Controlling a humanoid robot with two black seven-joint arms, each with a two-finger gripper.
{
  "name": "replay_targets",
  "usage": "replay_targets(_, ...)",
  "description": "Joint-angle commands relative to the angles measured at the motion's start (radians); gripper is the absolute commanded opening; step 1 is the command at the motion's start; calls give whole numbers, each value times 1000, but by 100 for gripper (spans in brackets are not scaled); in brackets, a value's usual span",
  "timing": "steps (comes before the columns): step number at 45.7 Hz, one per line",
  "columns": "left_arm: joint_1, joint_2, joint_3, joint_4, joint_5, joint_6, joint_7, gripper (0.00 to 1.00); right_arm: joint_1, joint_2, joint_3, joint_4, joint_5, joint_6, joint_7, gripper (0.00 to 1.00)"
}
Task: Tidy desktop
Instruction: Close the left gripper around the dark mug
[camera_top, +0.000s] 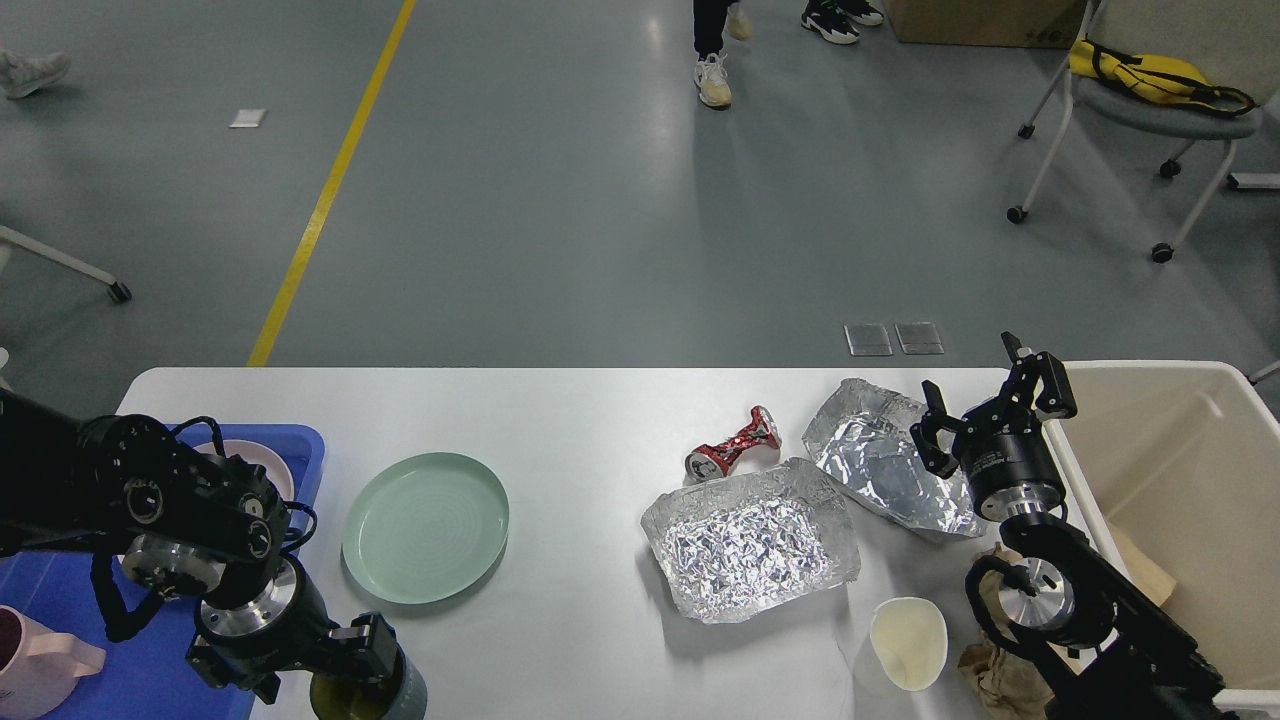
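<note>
Blue plastic, a tray (60, 640), sits at the far left edge of the white tabletop (590, 440), well to the left of the green plate (426, 526); it already carries a pink cup (35, 672) and a pale dish (262, 462) partly hidden by the arm, so some of the sorting looks done. Just below the green plate, at the near edge, the left gripper (362, 668) has its jaws closed on the rim of a dark mug (372, 694), which I judge is bound for the tray. The green plate itself lies bare on the tabletop, not yet collected. Well to the right of the plate lie a crushed red can (733, 443), a crumpled foil tray (752, 540) and, beyond it, a second foil tray (880, 462), with a paper cup (906, 642) standing upright nearer the front edge. Farther right again the right gripper (990, 420) hangs over the second foil tray with its jaws spread wide and holding nothing. Brown crumpled paper (1000, 675) lies by that arm, and the cream bin (1200, 400) stands farthest from the plate. Most of the rubbish still waits, so the task seems well short of halfway.
</note>
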Motion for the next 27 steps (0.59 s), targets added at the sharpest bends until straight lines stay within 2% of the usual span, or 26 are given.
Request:
replay_targets(1, 36, -3, 0, 23, 19, 34, 4, 92, 0, 0, 0, 0, 0, 0, 0, 100)
replay_targets(8, 88, -30, 0, 28, 20, 137, 1, 91, 0, 0, 0, 0, 0, 0, 0, 100)
replay_targets(15, 112, -33, 0, 41, 20, 155, 1, 91, 0, 0, 0, 0, 0, 0, 0, 100)
replay_targets(21, 112, -33, -2, 43, 20, 168, 0, 85, 0, 0, 0, 0, 0, 0, 0, 100)
replay_targets(24, 110, -33, -2, 43, 22, 169, 0, 78, 0, 0, 0, 0, 0, 0, 1, 100)
replay_targets(27, 107, -33, -2, 43, 22, 169, 0, 58, 0, 0, 0, 0, 0, 0, 1, 100)
